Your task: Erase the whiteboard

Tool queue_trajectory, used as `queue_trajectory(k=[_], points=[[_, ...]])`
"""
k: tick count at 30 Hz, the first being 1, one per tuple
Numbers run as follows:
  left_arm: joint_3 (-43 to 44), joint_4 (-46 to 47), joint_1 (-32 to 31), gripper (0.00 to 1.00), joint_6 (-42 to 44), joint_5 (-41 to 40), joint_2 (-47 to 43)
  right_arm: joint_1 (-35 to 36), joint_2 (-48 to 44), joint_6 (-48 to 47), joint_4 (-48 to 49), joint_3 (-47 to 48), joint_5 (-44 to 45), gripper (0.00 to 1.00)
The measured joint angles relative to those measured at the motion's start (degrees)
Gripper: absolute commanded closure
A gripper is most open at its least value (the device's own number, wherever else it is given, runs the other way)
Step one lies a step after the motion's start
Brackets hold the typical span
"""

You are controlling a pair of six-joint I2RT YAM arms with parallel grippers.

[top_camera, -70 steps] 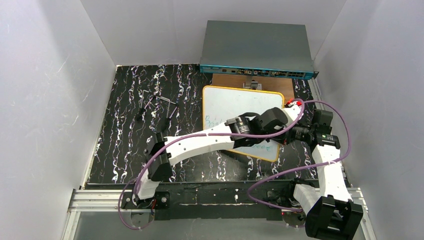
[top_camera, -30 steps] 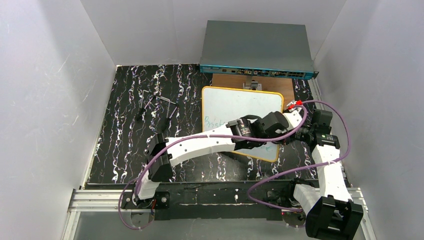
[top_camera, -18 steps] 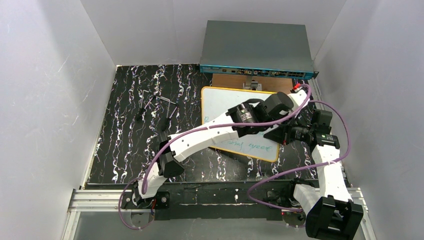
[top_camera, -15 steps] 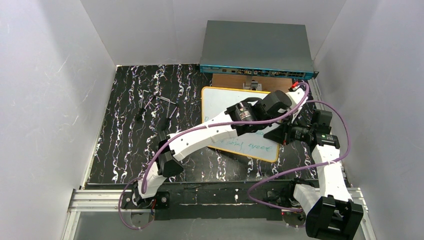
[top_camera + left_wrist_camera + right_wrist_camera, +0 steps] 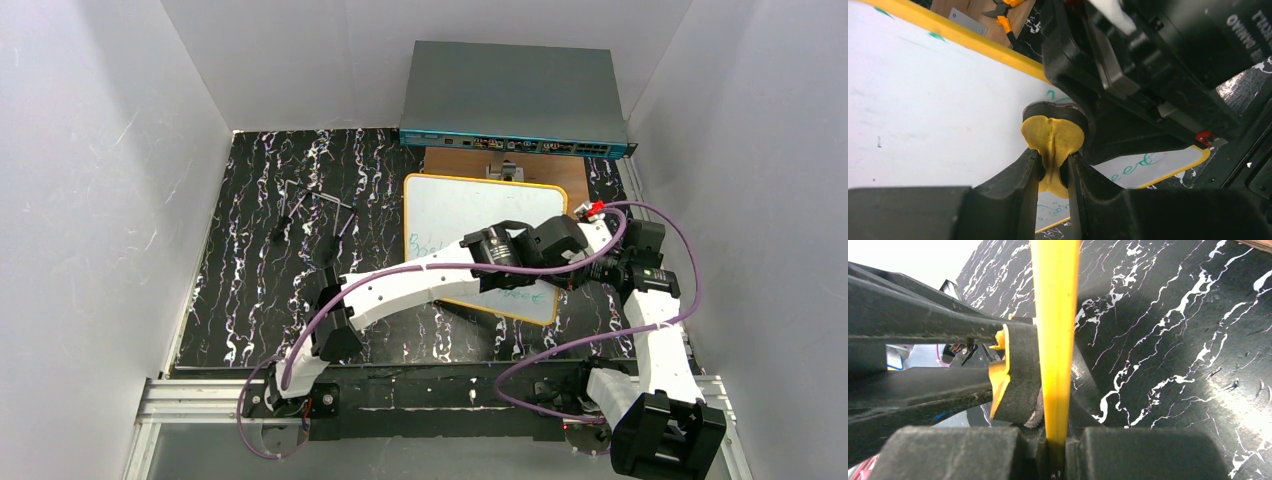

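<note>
1. Whiteboard (image 5: pixel 450 205): is held tilted above the black marbled table (image 5: pixel 260 260), right of centre, far edge at the brown wooden board (image 5: pixel 565 172), in front of the grey switch box (image 5: pixel 515 95). Same spot as in every earlier frame.
2. Left arm: half a second ago the wrist was up at the board's far-right corner. It has now pulled back over the near-right part, roughly where it was a second ago.
3. The right gripper (image 5: pixel 1055 442) is clamped on the board's yellow rim at the right edge and hasn't moved.
4. The left gripper (image 5: pixel 1053 162) pinches the eraser (image 5: pixel 1054 135), which has a yellow body and a black felt face turned to the board.
5. Green writing (image 5: pixel 428 240): the left-edge scrawl shows. The near-edge line was readable half a second ago and is now mostly under the left arm; only a few letters show in the left wrist view.
6. Hidden: the top view shows neither set of fingertips, and the writing is too small to read.
</note>
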Motion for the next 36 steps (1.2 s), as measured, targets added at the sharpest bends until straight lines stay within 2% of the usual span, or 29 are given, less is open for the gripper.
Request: queue_trajectory(k=[8,13,16,23,32,36], points=[[12.7,-4.22,2.84,1.0,0.7,1.57,4.63,-0.07,0.0,-0.04,0.61,0.0,0.09,0.99],[10.23,-2.71,3.78,1.0,0.15,3.04,3.67,-0.17,0.02,0.81,0.44,0.0,0.5,0.99],[5.4,-2.03,2.93,1.0,-0.46,3.63,1.81,-0.2,0.02,0.79,0.44,0.0,0.46,0.99],[2.84,-1.86,1.18,1.0,-1.09,3.26,1.73,-0.35,0.04,0.66,0.13,0.0,0.37,0.99],[4.04,0.55,9.05,1.0,-9.57,15.47,0.17,-0.9,0.11,1.92,1.14,0.0,1.29,0.99],[6.56,2.97,12.96,1.0,-12.66,17.88,0.07,-0.92,0.11,2.29,1.11,0.0,1.33,0.99]])
